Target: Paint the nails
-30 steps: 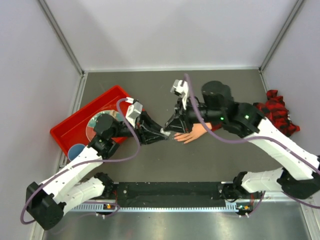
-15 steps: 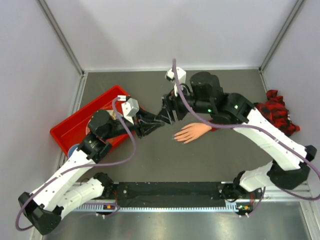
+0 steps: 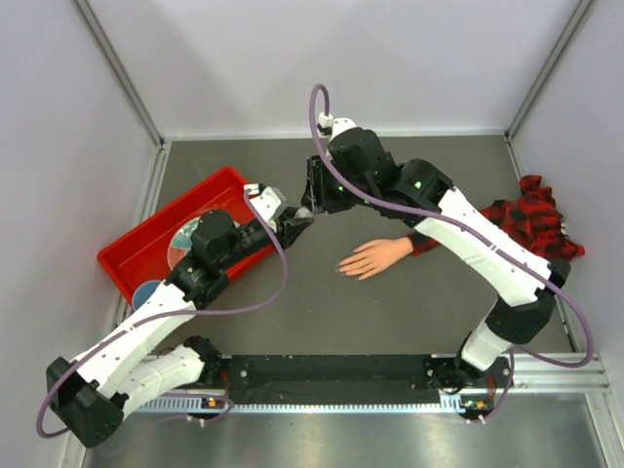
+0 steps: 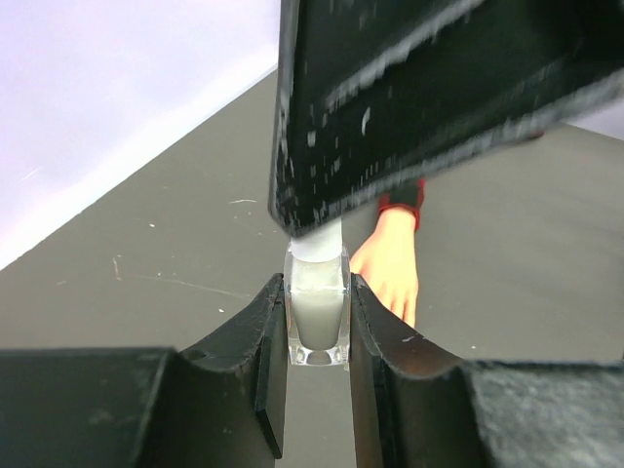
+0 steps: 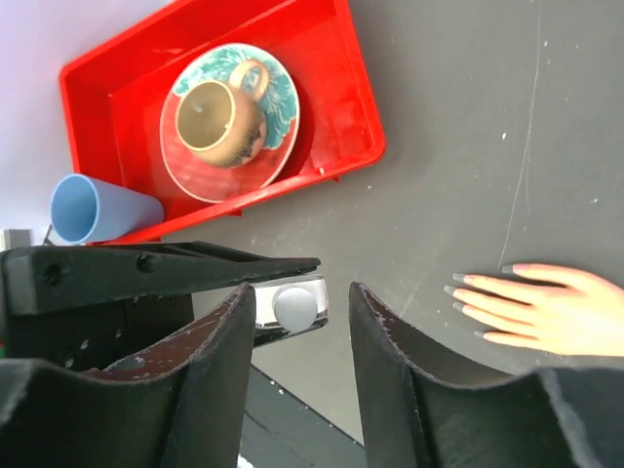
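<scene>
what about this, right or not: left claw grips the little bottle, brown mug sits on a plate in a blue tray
Wrong colour: the right wrist view shows the tray is red. The left claw grips the little bottle, brown mug sits on a plate.

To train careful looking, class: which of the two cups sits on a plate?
The brown cup, on the patterned plate inside the red tray. The light blue cup is inside the tray, beside its wall, with no plate under it.

Fake hand (image 3: 377,257) is noted peach; sleeve (image 3: 541,219) red-black plaid; tray (image 5: 359,88) red; bottle (image 4: 317,314) clear, white-capped; bench (image 3: 322,312) dark grey.
</scene>
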Robot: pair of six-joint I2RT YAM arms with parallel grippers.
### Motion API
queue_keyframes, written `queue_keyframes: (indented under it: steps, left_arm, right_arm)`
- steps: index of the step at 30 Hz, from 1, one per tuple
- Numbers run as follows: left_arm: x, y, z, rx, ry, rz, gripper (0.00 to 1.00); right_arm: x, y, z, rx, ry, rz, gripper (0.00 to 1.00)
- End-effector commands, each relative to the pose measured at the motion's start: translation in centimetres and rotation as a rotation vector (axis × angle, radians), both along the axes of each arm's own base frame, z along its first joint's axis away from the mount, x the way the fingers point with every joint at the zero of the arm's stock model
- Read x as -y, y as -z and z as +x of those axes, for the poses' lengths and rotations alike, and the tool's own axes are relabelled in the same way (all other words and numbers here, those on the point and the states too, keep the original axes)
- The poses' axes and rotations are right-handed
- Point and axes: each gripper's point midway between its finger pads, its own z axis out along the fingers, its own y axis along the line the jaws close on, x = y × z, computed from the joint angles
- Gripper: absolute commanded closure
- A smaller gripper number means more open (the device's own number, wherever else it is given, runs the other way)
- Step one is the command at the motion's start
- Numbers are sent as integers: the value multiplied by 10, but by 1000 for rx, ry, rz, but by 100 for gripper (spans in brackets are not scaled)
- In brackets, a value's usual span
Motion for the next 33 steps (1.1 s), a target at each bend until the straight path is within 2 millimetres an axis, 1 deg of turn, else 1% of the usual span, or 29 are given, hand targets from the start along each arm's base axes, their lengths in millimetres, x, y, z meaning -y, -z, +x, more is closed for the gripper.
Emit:
queue_keyframes:
  steps: [1, 3, 4, 5, 7, 9, 10, 11, 12, 13, 14, 15, 16, 17, 18, 19, 20, 21, 22, 23, 24, 25, 26, 27, 29, 30, 31, 32, 33]
  left_arm:
    - [0, -21, 5, 86, -20, -51, 100]
    - [0, -21, 6, 86, -21, -53, 100]
    - [1, -20, 6, 82, -19, -54, 100]
    - [1, -21, 6, 82, -21, -56, 100]
    - [2, -20, 5, 74, -16, -62, 100]
    - [4, -23, 2, 64, 1, -79, 100]
    - [7, -25, -3, 62, 31, -84, 100]
    - [8, -29, -8, 62, 54, -99, 100]
    - [9, -33, -14, 28, 70, -130, 100]
    - [15, -34, -30, 27, 165, -133, 100]
    - [17, -39, -44, 39, 228, -140, 100]
    - [22, -42, -59, 26, 312, -149, 100]
    - [25, -44, -74, 18, 393, -150, 100]
    - [29, -45, -106, 12, 576, -136, 100]
    - [29, -48, -124, -41, 666, -151, 100]
    - [28, -56, -137, -23, 743, -166, 100]
    - [25, -53, -156, -48, 865, -148, 100]
    - [23, -54, -167, -138, 918, -162, 100]
    - [19, -60, -175, -103, 968, -165, 100]
    - [18, -59, -180, -136, 995, -157, 100]
    - [16, -58, -183, -144, 1010, -147, 100]
    - [17, -59, -181, -130, 992, -149, 100]
    - [15, -55, -180, -204, 957, -131, 100]
    - [19, -55, -165, -120, 871, -123, 100]
    - [19, -55, -153, -120, 774, -111, 100]
    - [20, -54, -145, -98, 724, -101, 100]
    - [21, -51, -119, -105, 576, -97, 100]
    - [20, -53, -107, -96, 507, -94, 100]
    - [17, -46, -94, -108, 431, -74, 100]
  right_arm:
    - [-7, -10, -1, -2, 13, 34, 58]
    - [-8, -7, -1, -9, 6, 27, 59]
    - [-9, -6, -1, -8, 2, 28, 61]
    - [-10, -6, -3, -14, -7, 32, 69]
    - [-11, -5, -5, -15, -19, 32, 74]
    - [-16, -6, -10, -12, -80, 36, 92]
    - [-18, -6, -15, -9, -118, 37, 100]
    - [-21, -3, -22, -19, -169, 33, 100]
    - [-15, -10, -27, 15, -205, 30, 100]
    - [-14, -14, -27, 50, -225, 33, 100]
    - [-16, -7, -38, 44, -305, 33, 100]
    - [-9, -20, -48, 123, -387, 30, 100]
    - [-10, -24, -53, 162, -446, 41, 100]
    - [-11, -18, -73, 147, -578, 59, 100]
    - [-9, -18, -85, 204, -692, 45, 100]
    - [-5, -27, -116, 206, -849, 105, 100]
    - [-1, -17, -131, 194, -935, 106, 100]
    - [2, -15, -140, 233, -1017, 108, 100]
    - [7, -20, -153, 246, -1076, 142, 100]
    - [8, -13, -155, 244, -1089, 139, 100]
    - [8, -13, -155, 255, -1094, 143, 100]
    - [8, -12, -155, 259, -1091, 142, 100]
    - [7, -11, -154, 260, -1086, 142, 100]
    - [5, -14, -152, 262, -1071, 151, 100]
    - [2, -16, -143, 273, -1026, 144, 100]
    - [-1, -22, -135, 276, -963, 152, 100]
    - [0, -21, -116, 283, -852, 111, 99]
    - [0, -35, -107, 299, -785, 115, 86]
    - [-2, -36, -95, 246, -692, 118, 70]
